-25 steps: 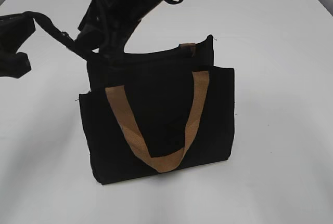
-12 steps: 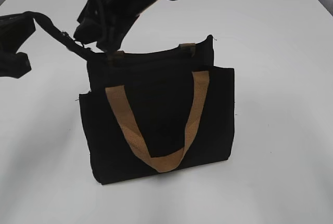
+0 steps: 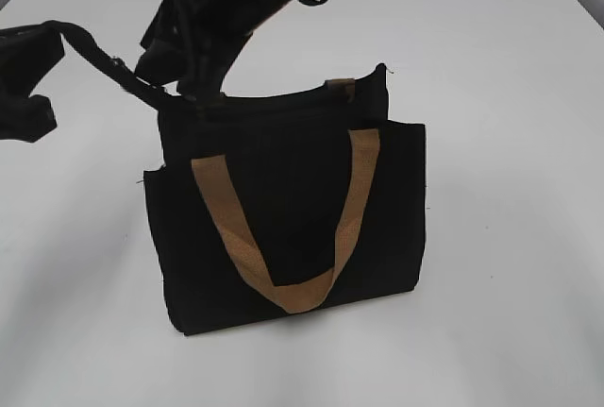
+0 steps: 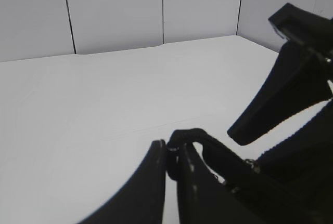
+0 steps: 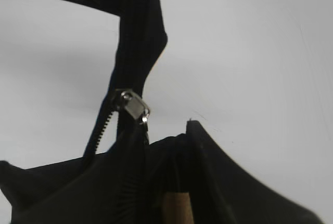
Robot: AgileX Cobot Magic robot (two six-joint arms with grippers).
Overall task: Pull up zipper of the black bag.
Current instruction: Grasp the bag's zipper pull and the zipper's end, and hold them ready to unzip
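Right wrist view: zipper pull near the bag end.
My left gripper pinches the zipper tail; right grip I can't tell.

In the exterior view the right gripper is a dark mass hiding the black bag's left top corner, and the zipper pull there is concealed.

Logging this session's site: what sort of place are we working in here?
Likely a lab or test bench, not a home: a bare white tabletop, plain white wall panels behind it, and only the black bag set out between the arms.
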